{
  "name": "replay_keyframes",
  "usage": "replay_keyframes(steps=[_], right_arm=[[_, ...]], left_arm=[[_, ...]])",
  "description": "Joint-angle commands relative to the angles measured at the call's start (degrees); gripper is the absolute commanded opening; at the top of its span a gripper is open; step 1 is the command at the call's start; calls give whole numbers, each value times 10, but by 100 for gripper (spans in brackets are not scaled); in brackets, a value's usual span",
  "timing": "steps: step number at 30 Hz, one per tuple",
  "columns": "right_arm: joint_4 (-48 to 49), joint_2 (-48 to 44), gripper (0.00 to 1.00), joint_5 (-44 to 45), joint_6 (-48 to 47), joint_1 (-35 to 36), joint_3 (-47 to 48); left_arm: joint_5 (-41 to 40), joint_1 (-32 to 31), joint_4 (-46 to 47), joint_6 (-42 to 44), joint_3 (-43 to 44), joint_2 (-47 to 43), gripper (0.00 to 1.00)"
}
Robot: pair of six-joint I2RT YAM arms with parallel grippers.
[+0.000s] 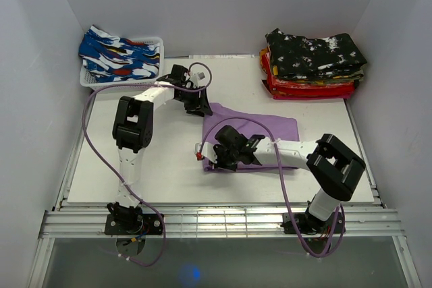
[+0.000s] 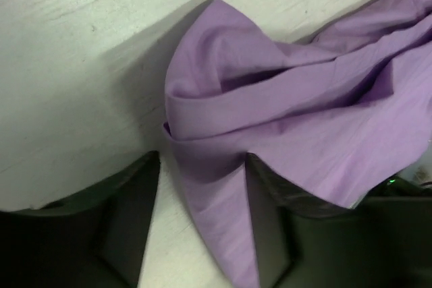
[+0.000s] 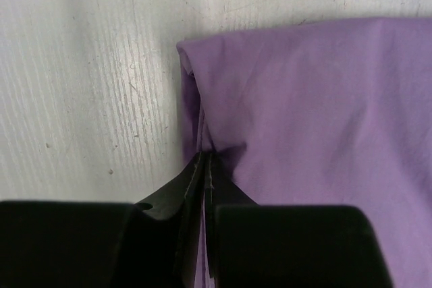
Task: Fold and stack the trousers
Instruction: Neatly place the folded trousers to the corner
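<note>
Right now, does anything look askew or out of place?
Nothing spilled or damaged. The purple trousers are bunched into loose folds at the corner inside the open left gripper; the edge pinched by the right gripper lies flatter.

White table [image 1: 169, 180] inside plain white walls [image 1: 34, 65], slotted metal rail [image 1: 223, 224] along near edge.

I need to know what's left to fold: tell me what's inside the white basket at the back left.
The white basket holds blue patterned fabric heaped above its rim. How many pieces there are, and anything lying beneath them, is covered from view.
</note>
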Motion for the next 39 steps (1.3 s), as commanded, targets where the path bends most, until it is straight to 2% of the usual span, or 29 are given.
replay_keyframes(steps=[1, 2, 5, 6, 12, 13, 14, 15, 16, 17, 19, 21, 22, 24, 27, 28, 30, 31, 33, 34, 35, 37, 38, 39], right_arm=[[2, -15, 8, -17, 3, 5, -7], [2, -17, 8, -19, 4, 6, -7], [-2, -23, 8, -25, 9, 8, -13], [-4, -26, 8, -27, 9, 9, -20], [-7, -45, 9, -33, 16, 17, -36], [-12, -50, 15, -26, 19, 17, -26], [-15, -55, 27, -16, 23, 12, -21], [-24, -62, 38, -8, 32, 4, -16], [-28, -86, 47, -14, 37, -26, -11], [-33, -101, 60, -26, 45, -46, -7], [-63, -144, 62, -79, 60, -126, 7], [-85, -176, 65, -120, 70, -179, 11], [-89, -209, 65, -130, 72, -224, 12], [-104, -243, 67, -135, 84, -257, 20], [-113, -305, 73, -124, 129, -313, 7], [-124, -328, 78, -123, 166, -335, -1], [-142, -342, 82, -110, 203, -360, -32], [-164, -353, 86, -124, 219, -403, -41], [-181, -359, 87, -183, 233, -465, -56], [-190, -358, 86, -204, 240, -531, -57], [-205, -354, 86, -218, 259, -561, -54], [-229, -331, 85, -259, 269, -651, -36], [-245, -321, 85, -271, 278, -673, -32], [-251, -307, 85, -296, 283, -695, -31]], left_arm=[[50, 2, 30, -7, 19, 15, 56], [52, 3, 33, -7, 20, 17, 41], [38, 6, 44, -8, 38, 29, 13], [36, 11, 46, -8, 45, 31, 0], [10, 38, 37, 14, 109, 42, 0], [14, 41, 28, 21, 117, 43, 0], [17, 43, 16, 31, 126, 42, 12], [20, 44, -5, 49, 138, 35, 27], [22, 44, -12, 55, 134, 26, 55], [19, 43, -14, 58, 124, 12, 63], [8, 44, -11, 73, 74, -45, 75], [-6, 43, 14, 96, 9, -116, 79], [-8, 43, 25, 107, -11, -142, 85], [-16, 44, 62, 128, -67, -212, 96], [18, 35, 86, 162, -99, -257, 97], [22, 27, 89, 181, -113, -277, 98], [20, -11, 92, 215, -126, -290, 98], [8, -29, 95, 248, -139, -304, 98], [-54, -97, 117, 285, -161, -318, 98], [-78, -124, 134, 302, -195, -326, 98], [-101, -174, 151, 337, -214, -341, 98], [-175, -225, 203, 376, -246, -349, 98], [-192, -270, 224, 407, -276, -352, 98], [-201, -290, 254, 421, -287, -350, 98]])
